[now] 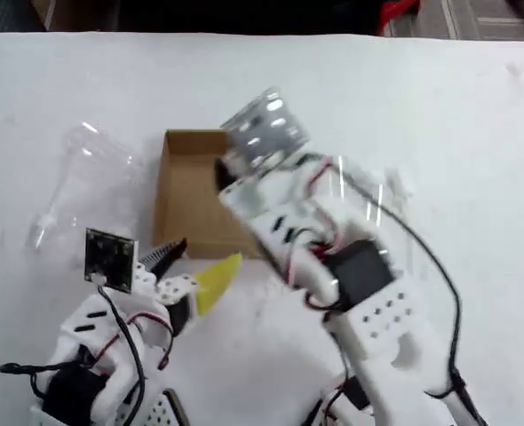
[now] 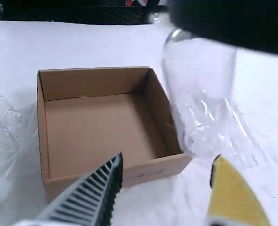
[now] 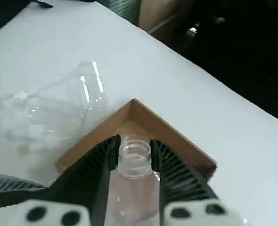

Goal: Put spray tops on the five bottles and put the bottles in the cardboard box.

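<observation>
Bottle of clear plastic (image 3: 133, 162), narrow-necked, its mouth open with no spray top on it, hung roughly upright by the neck, mouth uppermost, at the right side of the shallow brown cardboard box (image 2: 96, 132); in the left wrist view its body stood just beside the box's right wall and above the white table (image 1: 440, 106), though whether its base cleared that wall I could not tell; the right gripper (image 3: 134, 142) was closed on the neck, one black ribbed finger on each side; the box lay open-topped with nothing in it; the left gripper (image 1: 206, 256), one finger black and one yellow, was parted wide and held nothing, sitting by the box's near wall and pointing toward the far side; so the bottle lay to the right of the left gripper and farther off, its long axis close to vertical, and the right arm was the one that had it; by my judgement it wanted a spray top before going in, and a short carry to the left would bring it over the box; a heap of clear plastic bottles (image 1: 84, 173) lay on their sides on the table left of the box, nearer the left arm than the right.
</observation>
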`<state>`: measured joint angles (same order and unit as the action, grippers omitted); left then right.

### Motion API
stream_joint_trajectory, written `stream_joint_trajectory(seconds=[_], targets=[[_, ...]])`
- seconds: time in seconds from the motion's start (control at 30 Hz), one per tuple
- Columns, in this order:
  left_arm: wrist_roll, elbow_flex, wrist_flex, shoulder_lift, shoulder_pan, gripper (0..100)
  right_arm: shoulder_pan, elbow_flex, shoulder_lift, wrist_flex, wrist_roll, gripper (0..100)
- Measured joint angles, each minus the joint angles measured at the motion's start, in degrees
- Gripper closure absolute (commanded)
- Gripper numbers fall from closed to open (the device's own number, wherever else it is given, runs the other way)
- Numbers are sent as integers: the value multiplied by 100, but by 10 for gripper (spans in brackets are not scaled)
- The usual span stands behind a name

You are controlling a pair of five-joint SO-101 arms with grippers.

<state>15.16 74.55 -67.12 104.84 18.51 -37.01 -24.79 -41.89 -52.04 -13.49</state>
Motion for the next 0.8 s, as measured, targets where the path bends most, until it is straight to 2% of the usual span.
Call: stream_joint_trajectory(seconds=[0.1, 0.33, 0.47, 0.57, 0.67, 0.8], targets=[[18, 0, 0, 0, 88, 717, -352, -308, 0, 404, 0, 982], [53, 0, 0, 0, 105, 715, -369, -949, 0, 1398, 9, 982], [53, 334, 237, -9, 70, 717, -844, -967, -88, 1310, 9, 982], [53, 677, 695, -79, -387, 718, -1160, -958, -255, 879, 9, 982], [53, 765, 1020, -62, -809, 718, -1204, -853, -396, 571, 9, 982], [53, 782, 1099, -79, -949, 718, -932, -835, -475, 484, 18, 982]])
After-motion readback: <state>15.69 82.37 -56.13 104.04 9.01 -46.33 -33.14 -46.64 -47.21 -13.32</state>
